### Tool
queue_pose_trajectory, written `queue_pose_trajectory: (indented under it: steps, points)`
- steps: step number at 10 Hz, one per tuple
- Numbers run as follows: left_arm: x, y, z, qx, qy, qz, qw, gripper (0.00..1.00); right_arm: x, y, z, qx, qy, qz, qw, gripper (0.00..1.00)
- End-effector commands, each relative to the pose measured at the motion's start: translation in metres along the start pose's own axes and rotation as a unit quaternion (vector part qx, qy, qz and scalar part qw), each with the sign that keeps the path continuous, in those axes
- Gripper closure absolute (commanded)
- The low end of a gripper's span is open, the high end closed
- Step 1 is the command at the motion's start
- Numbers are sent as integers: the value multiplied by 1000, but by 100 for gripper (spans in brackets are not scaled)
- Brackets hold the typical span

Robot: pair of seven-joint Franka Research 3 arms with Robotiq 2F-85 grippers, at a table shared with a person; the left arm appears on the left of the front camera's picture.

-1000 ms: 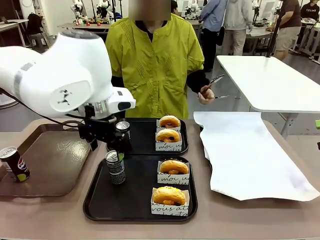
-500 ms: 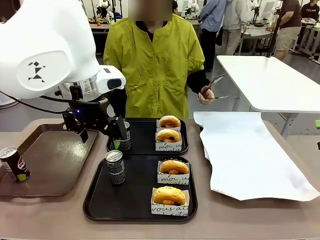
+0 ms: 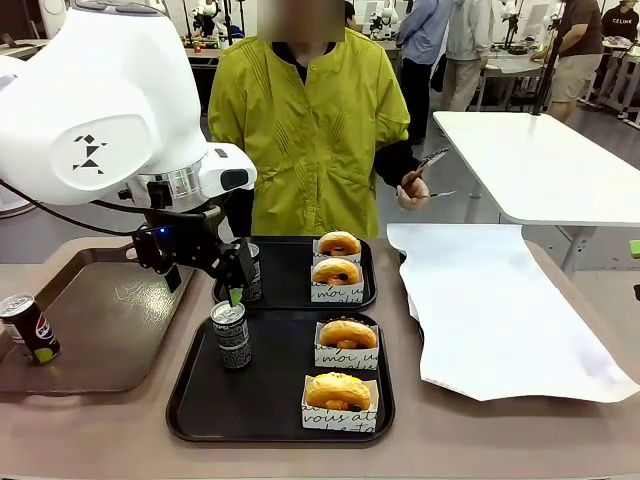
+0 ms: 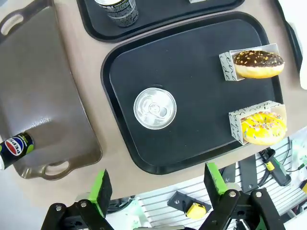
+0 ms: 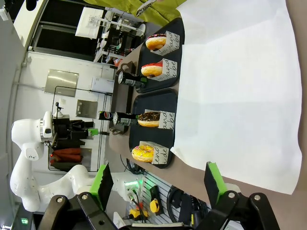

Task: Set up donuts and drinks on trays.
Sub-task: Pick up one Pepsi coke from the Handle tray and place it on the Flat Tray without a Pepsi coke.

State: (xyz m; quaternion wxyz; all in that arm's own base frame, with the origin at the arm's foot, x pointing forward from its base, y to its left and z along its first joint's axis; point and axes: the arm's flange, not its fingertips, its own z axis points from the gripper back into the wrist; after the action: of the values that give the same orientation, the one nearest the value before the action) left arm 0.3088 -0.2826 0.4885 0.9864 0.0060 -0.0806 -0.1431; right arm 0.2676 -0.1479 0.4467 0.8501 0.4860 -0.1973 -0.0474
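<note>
My left gripper (image 4: 156, 191) hangs open over the near black tray (image 4: 192, 153). A silver-topped can (image 4: 154, 108) stands there, with two sleeved donuts (image 4: 256, 122) along its right side. A Pepsi can (image 4: 14, 146) stands on the brown tray (image 4: 43, 100).

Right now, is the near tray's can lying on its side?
No, the can stands upright on the near tray, its silver top facing the left wrist camera.
</note>
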Motion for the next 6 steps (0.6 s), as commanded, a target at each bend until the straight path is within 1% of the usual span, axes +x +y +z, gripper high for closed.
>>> queue_pose_trajectory:
  steps: [1, 2, 3, 4, 5, 6]
  points:
    - [15, 40, 25, -135, 21, 32, 990, 0, 1, 0, -1, 1, -2, 1, 1000, 0]
    - [7, 68, 45, -185, 17, 59, 981, 0, 1, 0, -1, 1, -2, 1, 1000, 0]
    - [-10, 111, 64, -228, 12, 103, 968, 0, 1, 0, -1, 1, -2, 1, 1000, 0]
    - [-1, 154, 74, -275, 28, 134, 952, 0, 1, 0, -1, 1, -2, 1, 1000, 0]
    - [-7, 185, 75, -303, 26, 153, 940, 0, 1, 0, -1, 1, -2, 1, 1000, 0]
    - [-34, 223, 77, -354, 11, 178, 918, 0, 1, 0, -1, 1, -2, 1, 1000, 0]
